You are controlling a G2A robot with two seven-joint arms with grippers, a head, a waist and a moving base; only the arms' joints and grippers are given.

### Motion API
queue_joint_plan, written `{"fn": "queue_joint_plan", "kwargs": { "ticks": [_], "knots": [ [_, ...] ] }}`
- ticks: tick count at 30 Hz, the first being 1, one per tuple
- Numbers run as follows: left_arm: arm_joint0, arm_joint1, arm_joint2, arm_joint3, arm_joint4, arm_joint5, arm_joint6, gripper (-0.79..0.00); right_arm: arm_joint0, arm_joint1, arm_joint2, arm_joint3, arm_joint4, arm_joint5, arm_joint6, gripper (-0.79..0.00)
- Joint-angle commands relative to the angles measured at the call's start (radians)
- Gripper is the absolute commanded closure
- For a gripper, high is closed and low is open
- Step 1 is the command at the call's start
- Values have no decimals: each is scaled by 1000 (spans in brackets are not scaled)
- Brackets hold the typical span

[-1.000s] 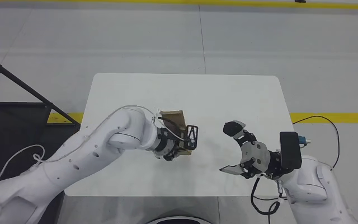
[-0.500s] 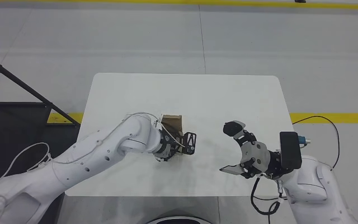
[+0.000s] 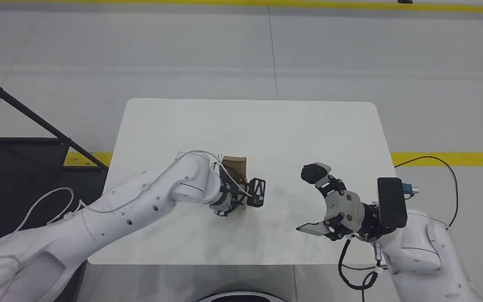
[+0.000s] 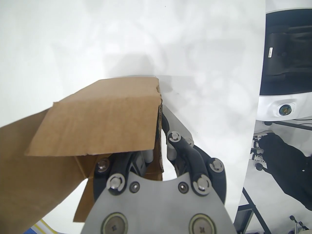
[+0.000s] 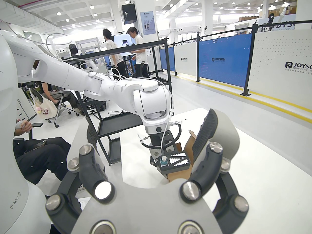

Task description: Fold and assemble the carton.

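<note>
A brown cardboard carton [image 3: 234, 164] stands partly folded near the middle of the white table [image 3: 317, 128]. My left gripper [image 3: 254, 192] is shut on one of its side walls. In the left wrist view that wall [image 4: 159, 147] sits edge-on between the fingers, and a flap of the carton [image 4: 97, 115] bends over the inner finger. My right gripper [image 3: 306, 200] hangs open and holds nothing, over the table's front right, apart from the carton. From the right wrist view, the carton [image 5: 187, 147] and the left gripper [image 5: 174, 163] show between the open right fingers [image 5: 209, 127].
A black rack [image 3: 30, 158] stands off the table's left side. The table's back half and right side are bare. The front edge runs just in front of the right gripper.
The left arm has shifted slightly toward the table's front with the carton, which now looks narrower from above. The right arm has stayed still.
</note>
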Motion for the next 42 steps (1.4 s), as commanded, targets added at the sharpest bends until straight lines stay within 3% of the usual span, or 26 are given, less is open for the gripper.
{"fn": "queue_joint_plan", "kwargs": {
  "ticks": [1, 3, 6, 15, 16, 17, 18, 28, 32, 38, 42],
  "knots": [
    [-2, -5, 3, 10, -1, -2, 3, -129, 0, 0, 0, 0, 0, 0, 0, -785],
    [-6, -11, 4, 18, -1, -3, 5, -157, 0, 0, 0, 0, 0, 0, 0, -785],
    [-9, -17, 1, 27, -1, -2, 18, -268, 0, 0, 0, 0, 0, 0, 0, -785],
    [-16, -23, -23, 5, 11, 13, 25, -357, 0, 0, 0, 0, 0, 0, 0, -785],
    [-15, -21, -32, -4, 6, 17, 30, -459, 0, 0, 0, 0, 0, 0, 0, -785],
    [-15, -18, -45, -12, -3, 21, 36, -640, 0, 0, 0, 0, 0, 0, 0, -785],
    [-15, -14, -57, -21, -7, 26, 37, -773, 0, 0, 0, 0, 0, 0, 0, -785],
    [38, 38, -193, -98, -47, 96, 25, -785, 0, 0, 0, 0, 0, 0, 0, -785],
    [84, 68, -278, -129, -96, 95, 75, -785, 0, 0, 0, 0, 0, 0, 0, -785],
    [207, 125, -465, -168, -192, 18, 239, -785, 0, 0, 0, 0, 0, 0, 0, -785],
    [314, 162, -579, -218, -168, 7, 269, -785, 0, 0, 0, 0, 0, 0, 0, -785]
  ]
}}
